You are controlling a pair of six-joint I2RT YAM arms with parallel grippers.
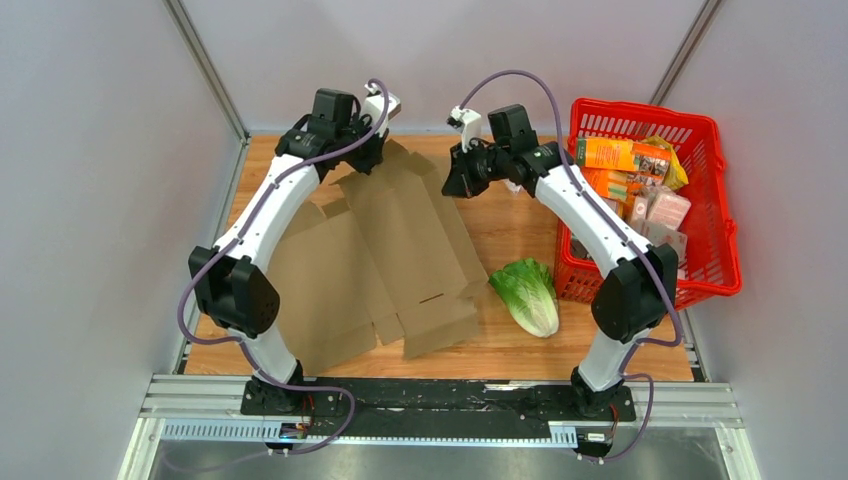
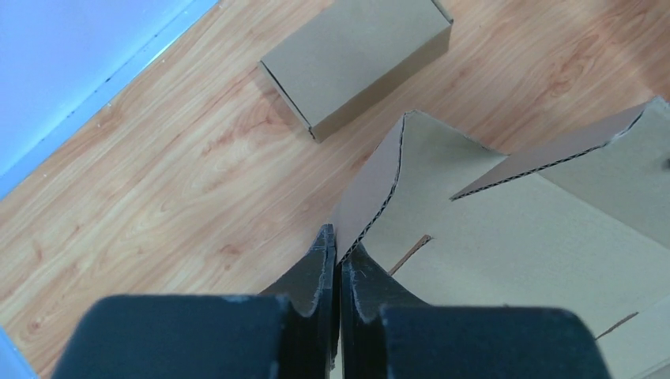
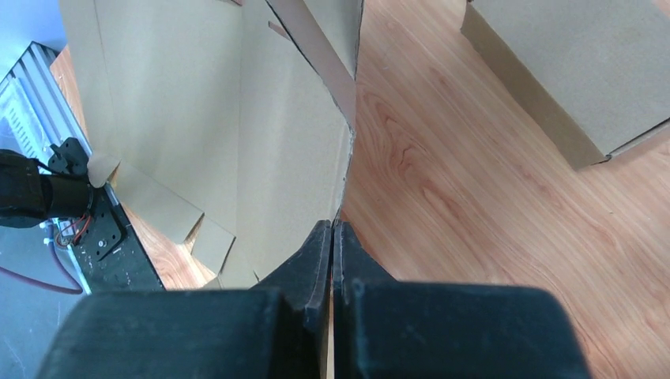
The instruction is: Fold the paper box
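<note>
The left end effector [image 1: 368,152] reached to the far left of the bench [image 1: 505,225], its fingers [image 2: 316,264] drawn narrow and pinched on the raised edge of a flap of the box [image 1: 400,250]. The box was an unfolded sheet of brown cardboard. It lay mostly flat across the middle of the bench, from the far edge towards the near one, with its far flaps lifted off the wood. In the left wrist view a small closed carton [image 2: 355,63] sat on the wood beyond that flap, apart from it. The right end effector [image 1: 462,176] met the box at its far right side. Its fingers [image 3: 316,253] were pressed together on the edge of another flap, which stood up steeply. A lettuce [image 1: 527,295] lay on the bench just beside the box's near right corner. To its right stood a red basket [image 1: 645,104] filled with packets [image 1: 625,155].
</note>
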